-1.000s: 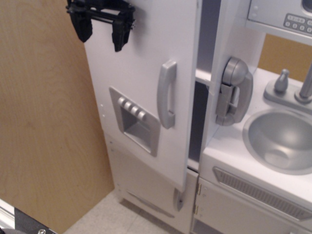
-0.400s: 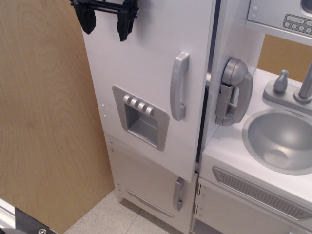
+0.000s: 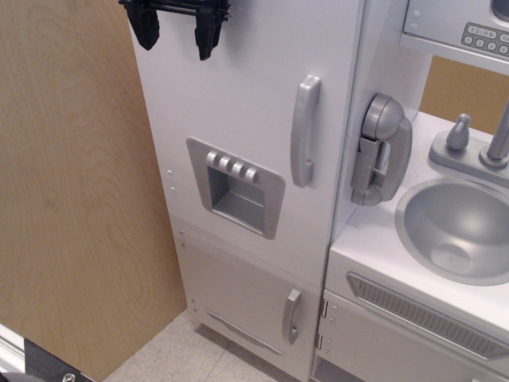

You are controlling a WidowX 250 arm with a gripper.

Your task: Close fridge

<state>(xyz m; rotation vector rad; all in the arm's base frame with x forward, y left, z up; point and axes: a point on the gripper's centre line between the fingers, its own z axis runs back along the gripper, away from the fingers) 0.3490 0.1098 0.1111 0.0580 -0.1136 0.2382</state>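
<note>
The white fridge door [image 3: 238, 103] is flush with the cabinet, with no gap showing at its right edge. Its grey vertical handle [image 3: 305, 130] is at the right and the grey four-button dispenser panel [image 3: 235, 188] is below the middle. My black gripper [image 3: 176, 30] is at the top of the frame, in front of the door's upper left part. Its two fingers [image 3: 208, 32] are spread apart and hold nothing. I cannot tell whether they touch the door.
A smaller lower door with a short grey handle [image 3: 292, 316] is below. A grey toy phone [image 3: 382, 150] hangs on the cabinet side. A grey sink [image 3: 457, 231] with a faucet [image 3: 499, 139] is at the right, a microwave keypad [image 3: 483, 36] above. A wooden panel [image 3: 75, 191] stands at the left.
The fridge door has swung from partly open to flush with the cabinet; the dark gap at its right edge is gone. My gripper has moved right and slightly up with the door.
</note>
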